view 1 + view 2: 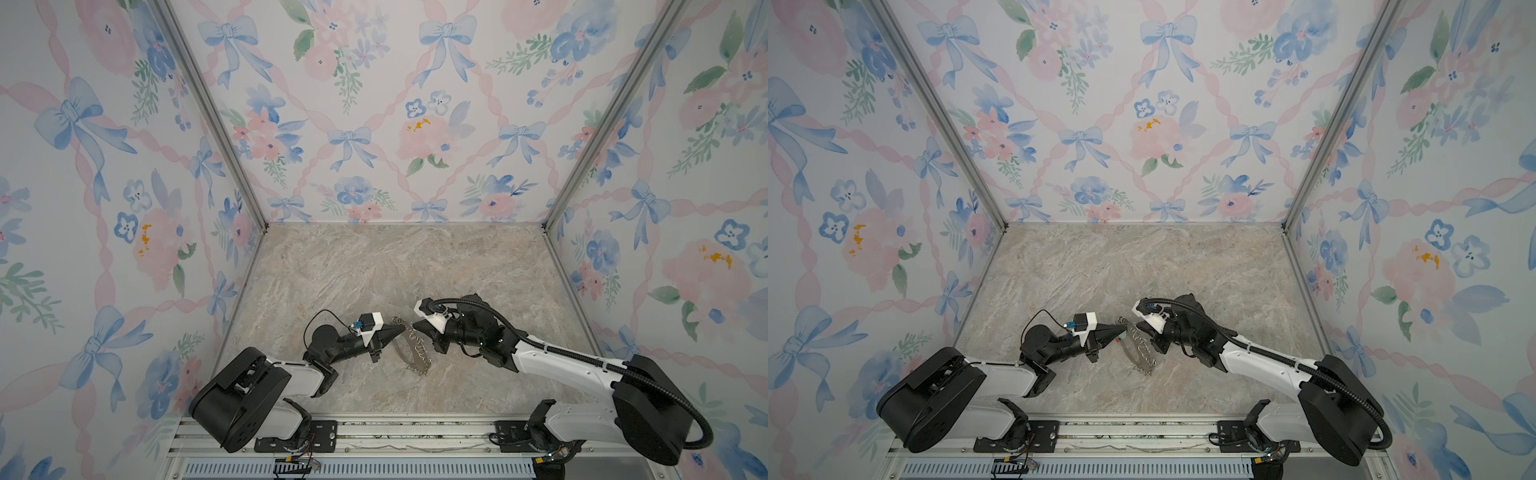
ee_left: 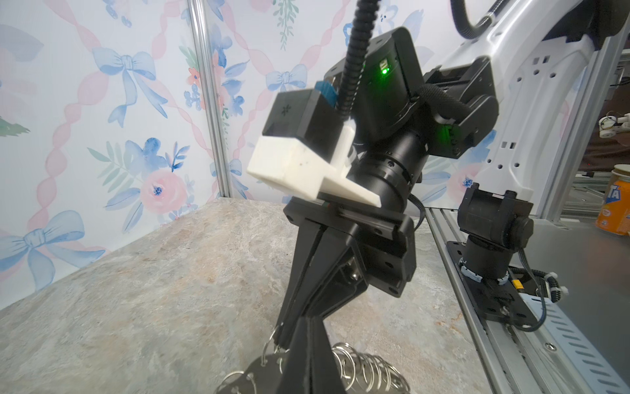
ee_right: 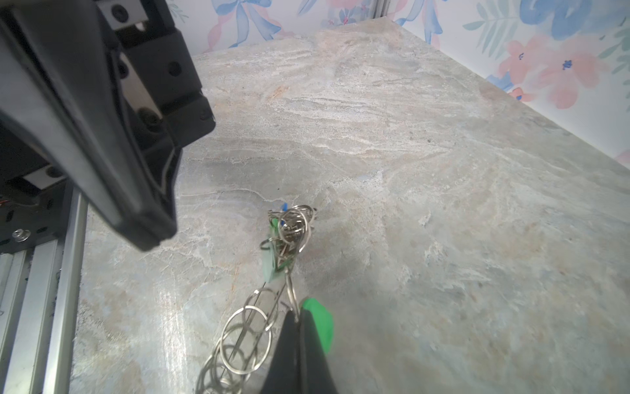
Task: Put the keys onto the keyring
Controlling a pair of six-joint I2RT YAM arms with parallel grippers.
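The keyring (image 1: 411, 353) hangs tilted in the air over the middle of the table in both top views (image 1: 1138, 353), between my two grippers. Its grey plate (image 2: 264, 370) and silver wire rings (image 2: 361, 371) show in the left wrist view. My right gripper (image 3: 298, 317) is shut on one wire ring (image 3: 291, 290), and a green key head (image 3: 320, 325) lies against its finger. More keys, green and blue, hang in a tangle (image 3: 288, 232) at the keyring's far end. My left gripper (image 2: 308, 320) is shut with nothing seen between its fingers, its tip (image 1: 401, 327) right beside the keyring's upper end.
The marble table (image 1: 374, 270) is boxed in by floral walls at the back and both sides. A metal rail (image 1: 374, 436) with both arm bases runs along the front edge. The two gripper tips (image 1: 1131, 328) almost meet.
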